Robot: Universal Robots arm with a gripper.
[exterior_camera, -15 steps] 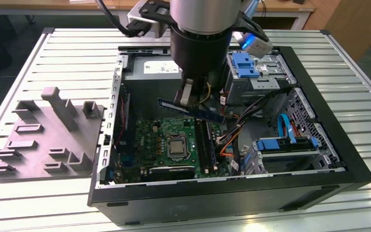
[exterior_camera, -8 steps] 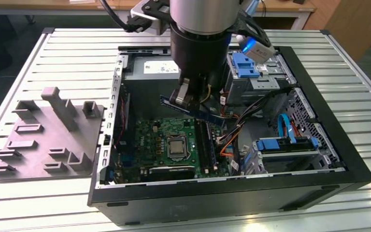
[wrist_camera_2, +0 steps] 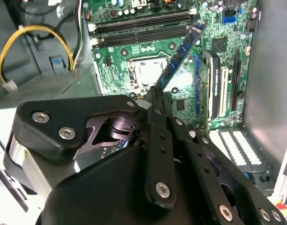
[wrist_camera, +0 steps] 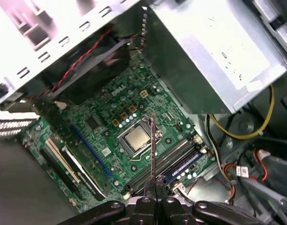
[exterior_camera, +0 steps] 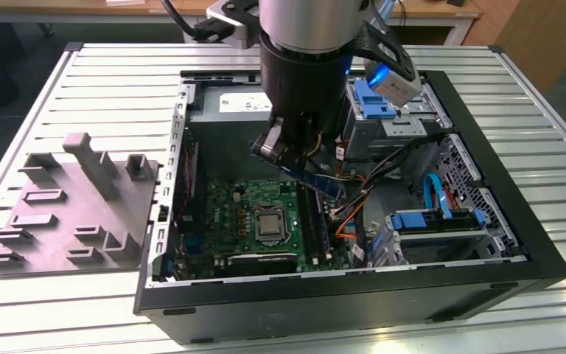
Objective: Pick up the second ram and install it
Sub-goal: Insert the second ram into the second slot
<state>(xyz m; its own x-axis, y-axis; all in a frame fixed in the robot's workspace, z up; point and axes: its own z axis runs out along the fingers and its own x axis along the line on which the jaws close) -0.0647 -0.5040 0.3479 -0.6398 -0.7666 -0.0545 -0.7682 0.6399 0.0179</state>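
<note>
Where your gripper [exterior_camera: 276, 151] pinches the memory stick [exterior_camera: 312, 179] at the exterior view's centre, the first wrist view shows it edge-on over the slots [wrist_camera: 175, 156].

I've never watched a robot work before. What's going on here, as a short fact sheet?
Setting: open computer case lying on a slatted metal table
Held item: second ram, a narrow circuit strip
Jaws: shut on the middle of the second ram
Position: tilted in the air above the motherboard, not seated in a slot
Memory slots: long black slots beside the processor socket
Also on the table: grey tray, to the exterior view's left of the case
</note>
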